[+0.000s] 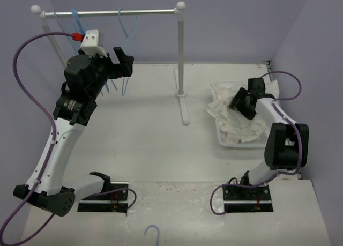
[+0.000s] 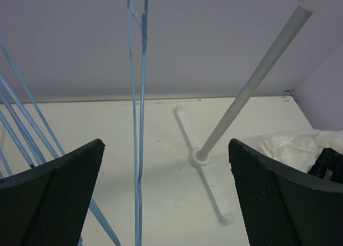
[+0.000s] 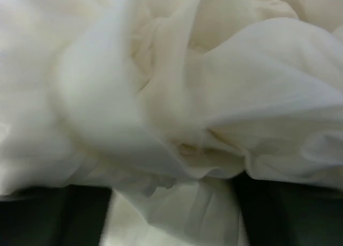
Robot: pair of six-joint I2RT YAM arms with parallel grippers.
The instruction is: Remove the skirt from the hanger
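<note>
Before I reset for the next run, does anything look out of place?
Yes: a light-blue hanger lies alone at the near edge of the table, far from the silver rail where the other hangers hang. Only part shows.

The overhead camera looks down across the table [image 1: 150,144]. The left wrist camera faces the back wall [image 2: 214,31], sharing the rail post [image 2: 257,74] (frame right); the right wrist camera sits close against white fabric [image 3: 225,96].

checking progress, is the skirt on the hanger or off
Off: the skirt lies crumpled in the bin; the hanger hangs bare.
</note>
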